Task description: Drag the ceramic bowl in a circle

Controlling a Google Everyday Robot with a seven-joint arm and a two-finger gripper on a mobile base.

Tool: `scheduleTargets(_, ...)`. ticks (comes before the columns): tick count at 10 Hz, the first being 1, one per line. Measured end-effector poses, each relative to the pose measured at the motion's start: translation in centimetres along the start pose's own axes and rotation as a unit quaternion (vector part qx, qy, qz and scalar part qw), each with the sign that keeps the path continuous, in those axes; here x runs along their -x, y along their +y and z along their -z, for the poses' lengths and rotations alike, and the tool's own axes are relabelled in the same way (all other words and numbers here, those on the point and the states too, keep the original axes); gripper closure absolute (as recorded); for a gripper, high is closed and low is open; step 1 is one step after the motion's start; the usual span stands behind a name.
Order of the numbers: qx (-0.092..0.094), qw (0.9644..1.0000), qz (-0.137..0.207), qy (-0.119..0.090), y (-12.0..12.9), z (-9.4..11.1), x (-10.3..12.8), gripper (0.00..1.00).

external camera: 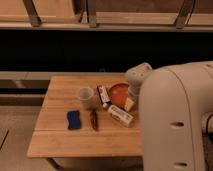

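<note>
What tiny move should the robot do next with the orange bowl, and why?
Probably lower the gripper onto the ceramic bowl's rim nearest the arm and close. The gripper hangs open at that edge, apparently not gripping yet, so dragging cannot start.

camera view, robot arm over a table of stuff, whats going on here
A robot arm reaches down over the wooden table. Its gripper hangs open at the right edge of the ceramic bowl, and it is not clear whether it touches the bowl. The bowl sits toward the back right of the table, with a translucent cup to its left, a white box in front of it and a blue sponge nearer the front. Nothing looks gripped yet.
</note>
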Motion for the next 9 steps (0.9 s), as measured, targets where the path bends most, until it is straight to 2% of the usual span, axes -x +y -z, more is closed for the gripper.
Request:
scheduleTargets(1,0.006,0.9989,0.038,-0.027,-0.1,0.3,0.7,0.20)
scheduleTargets(2,0.007,0.9947,0.088,-0.053,0.3,1.3,1.6,0.20)
scheduleTargets(3,0.009,0.9870,0.144,-0.071,1.2,2.5,2.3,0.20)
scheduleTargets(5,0.021,0.9684,0.235,-0.081,3.2,4.0,2.4,0.20)
scheduleTargets(6,0.027,0.9556,0.281,-0.086,4.4,4.7,2.5,0.20)
scheduleTargets(8,0.032,0.9421,0.321,-0.091,5.4,5.4,2.5,0.20)
scheduleTargets(9,0.032,0.9395,0.329,-0.092,5.6,5.6,2.5,0.20)
